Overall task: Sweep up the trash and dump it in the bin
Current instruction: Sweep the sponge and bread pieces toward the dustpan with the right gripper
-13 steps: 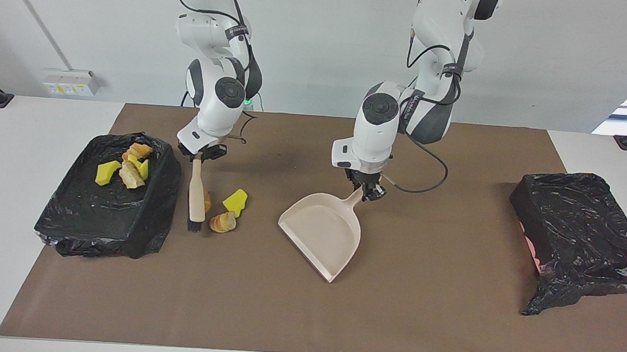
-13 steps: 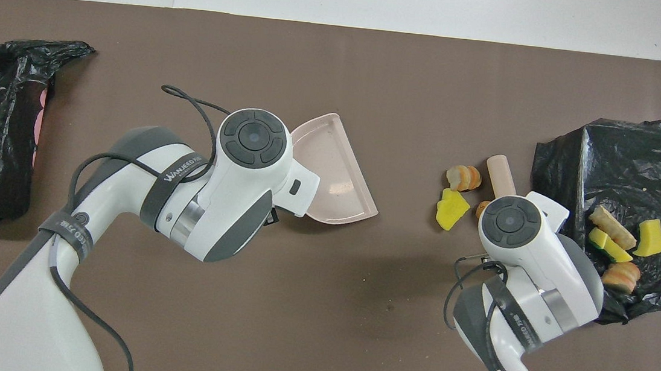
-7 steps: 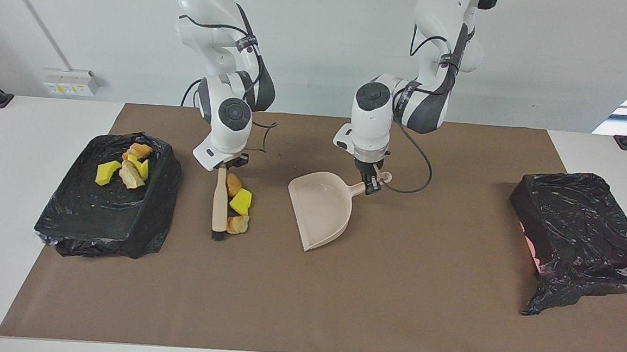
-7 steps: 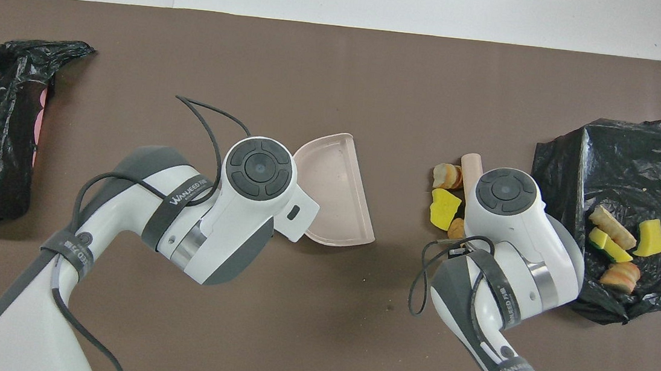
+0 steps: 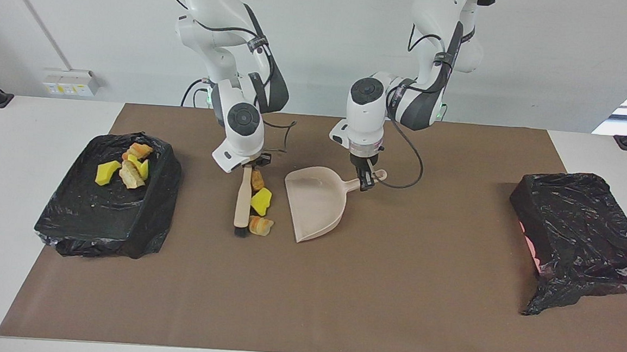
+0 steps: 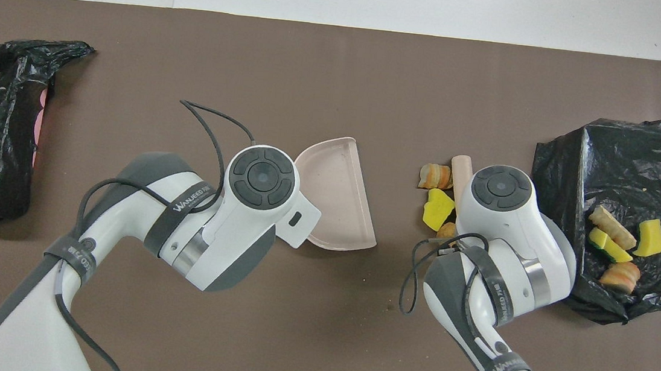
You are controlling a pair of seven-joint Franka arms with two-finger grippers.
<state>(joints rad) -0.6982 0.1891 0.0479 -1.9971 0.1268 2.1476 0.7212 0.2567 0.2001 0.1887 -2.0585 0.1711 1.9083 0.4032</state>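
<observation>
Right gripper (image 5: pixel 246 166), angled down, clamps the brush (image 5: pixel 243 201) beside the dustpan (image 5: pixel 316 208). Left gripper (image 5: pixel 366 182), vertical, clamps the dustpan handle; three scraps (image 5: pixel 261 201) lie between brush and dustpan.

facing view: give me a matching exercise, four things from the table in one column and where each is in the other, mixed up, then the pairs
Things
1. brush
2. dustpan
3. yellow scrap
4. bin with scraps in it

Places
A. at the right arm's end of the table
B. on the mat between brush and dustpan
C. handle gripped by the left gripper
D. handle gripped by the right gripper, bristles down on the mat

Pairs: 1-D, 2-C, 3-B, 4-A
</observation>
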